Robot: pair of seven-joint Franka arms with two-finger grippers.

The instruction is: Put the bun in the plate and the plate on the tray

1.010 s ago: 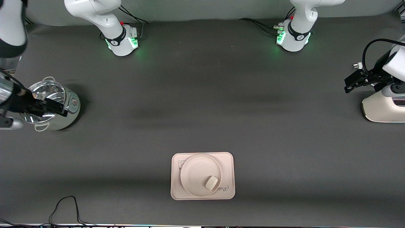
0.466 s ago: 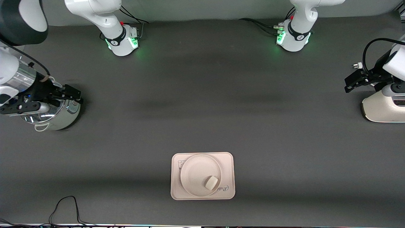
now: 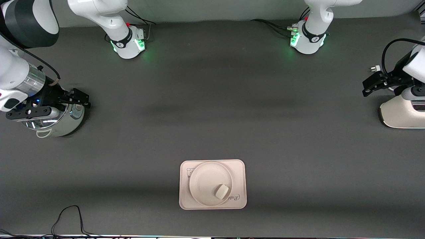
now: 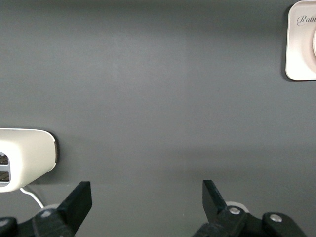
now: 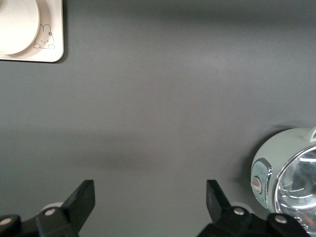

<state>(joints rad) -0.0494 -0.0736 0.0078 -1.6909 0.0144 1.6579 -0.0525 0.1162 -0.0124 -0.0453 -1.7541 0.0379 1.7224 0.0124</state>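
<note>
Bun [image 3: 221,192] sits in the plate [image 3: 206,179], toward the plate's rim nearest the front camera. Plate is on the tray [image 3: 239,172], which lies near the tabletop's front-camera edge, about midway along it. Right gripper [image 3: 79,98] hangs over the pale electric pot [image 3: 66,124] at the right arm's end, jaws wide, empty. Left gripper [image 3: 370,84] is by the white appliance [image 3: 398,114] at the left arm's end, jaws wide, empty.
</note>
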